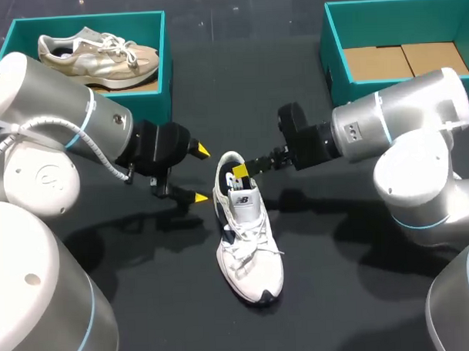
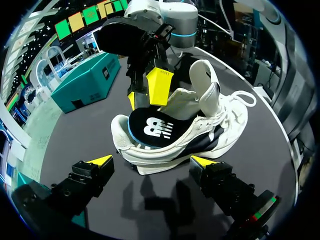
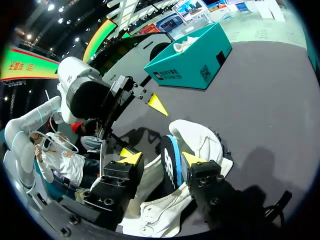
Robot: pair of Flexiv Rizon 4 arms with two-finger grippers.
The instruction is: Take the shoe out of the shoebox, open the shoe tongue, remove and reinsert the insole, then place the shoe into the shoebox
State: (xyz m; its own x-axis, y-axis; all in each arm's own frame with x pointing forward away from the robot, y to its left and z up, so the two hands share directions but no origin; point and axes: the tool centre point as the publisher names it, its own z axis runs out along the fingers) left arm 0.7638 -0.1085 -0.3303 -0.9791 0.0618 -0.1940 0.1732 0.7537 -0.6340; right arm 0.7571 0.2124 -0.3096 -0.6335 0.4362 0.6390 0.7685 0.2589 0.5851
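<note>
The shoe [image 1: 248, 237] lies mid-table, heel pointing away from me, where the right gripper [image 1: 242, 173] — the nearer one — is part open at the half-raised insole [image 2: 150, 129], while the left gripper [image 1: 200, 174] waits spread beside it.

Bright overhead light, soft dark shadows

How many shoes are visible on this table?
2. The white shoe lies on the table, near its middle; the beige shoe lies in the left shoebox. None seems hidden.
</note>
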